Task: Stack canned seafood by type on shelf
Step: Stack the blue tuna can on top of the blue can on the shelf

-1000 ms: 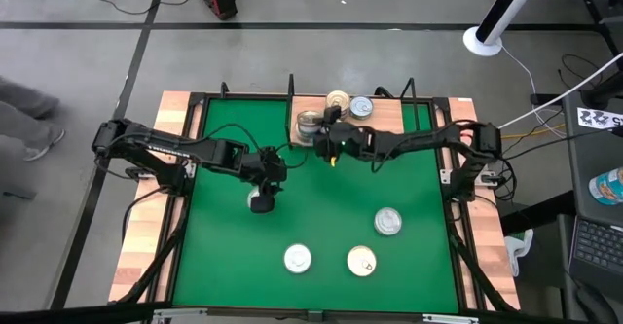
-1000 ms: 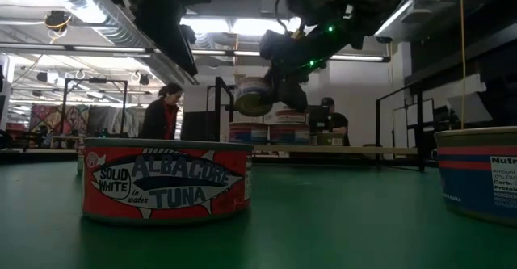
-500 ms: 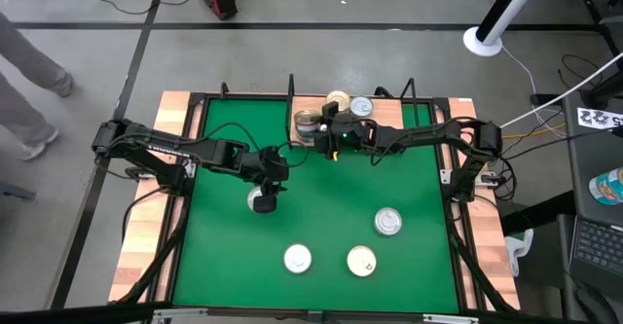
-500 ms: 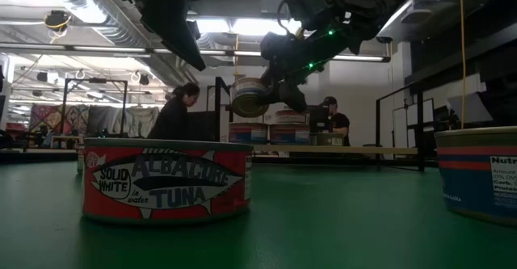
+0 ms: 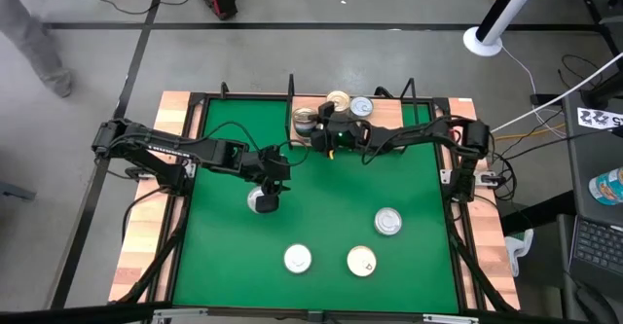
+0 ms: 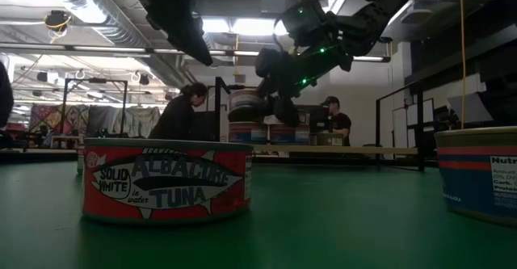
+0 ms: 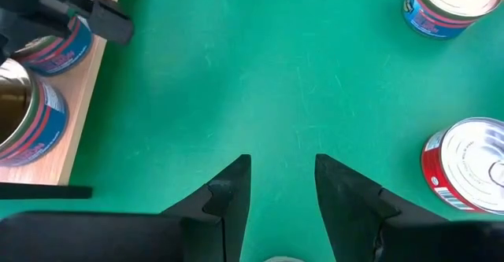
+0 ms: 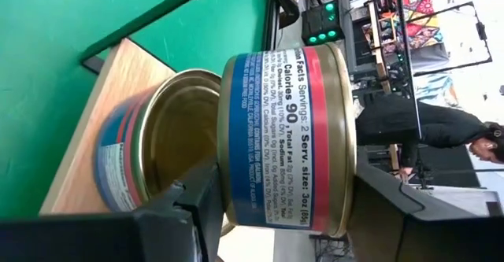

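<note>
Gold and blue: the held can [image 8: 283, 136] has a gold rim and a blue and red label. The right fingers [image 5: 319, 129] are closed on its sides, at top middle of the high view.
Where it is: in the air just over the wooden shelf [image 5: 389, 107], at the far edge of the green surface [image 5: 321, 217].
What is under it: in the right wrist view a gold-topped can [image 8: 161, 140] sits on the shelf right by the held one, so close they almost touch. It looks like the same kind.
The key gap: the held can must go flat on top of that one, so the move left is short — a little across, then down. This is my guess.
Tilt: in the low view the held can [image 6: 245, 106] looks close to level.
Also on the shelf: a second gold can [image 5: 338, 100] and a silver can [image 5: 361, 106].
Left fingers [image 7: 282, 183]: open and holding nothing — they hang over a can [image 5: 259, 199] at the middle left of the surface.
Nearer arm: the right one by far.
Still waiting: three cans [image 5: 297, 258] [image 5: 361, 260] [image 5: 387, 221] low in the high view.
</note>
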Tool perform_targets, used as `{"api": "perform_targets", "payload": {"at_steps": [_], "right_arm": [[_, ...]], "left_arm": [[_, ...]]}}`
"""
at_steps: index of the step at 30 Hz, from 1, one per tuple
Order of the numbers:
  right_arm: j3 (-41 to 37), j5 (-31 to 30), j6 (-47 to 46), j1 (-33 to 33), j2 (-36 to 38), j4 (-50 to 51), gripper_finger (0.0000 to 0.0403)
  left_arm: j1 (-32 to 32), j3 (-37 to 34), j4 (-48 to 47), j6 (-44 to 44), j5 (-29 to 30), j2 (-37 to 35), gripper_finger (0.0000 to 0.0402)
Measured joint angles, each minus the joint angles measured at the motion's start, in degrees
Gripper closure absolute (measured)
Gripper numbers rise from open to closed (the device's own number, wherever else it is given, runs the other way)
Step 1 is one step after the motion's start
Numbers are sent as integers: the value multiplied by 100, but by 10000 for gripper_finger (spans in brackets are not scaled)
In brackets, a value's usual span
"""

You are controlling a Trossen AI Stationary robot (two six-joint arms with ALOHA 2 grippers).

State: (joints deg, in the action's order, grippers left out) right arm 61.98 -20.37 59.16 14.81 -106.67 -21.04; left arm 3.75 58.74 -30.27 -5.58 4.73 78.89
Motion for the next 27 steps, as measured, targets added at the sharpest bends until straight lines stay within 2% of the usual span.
{"api": "perform_targets", "payload": {"at_steps": [10,27], "right_arm": [[2,-60,17,-13,-35,2,204],[2,-124,17,-18,-46,68,134]], "left_arm": [[-2,0,-7,113,0,0,265],[0,0,-10,114,0,0,265]]}}
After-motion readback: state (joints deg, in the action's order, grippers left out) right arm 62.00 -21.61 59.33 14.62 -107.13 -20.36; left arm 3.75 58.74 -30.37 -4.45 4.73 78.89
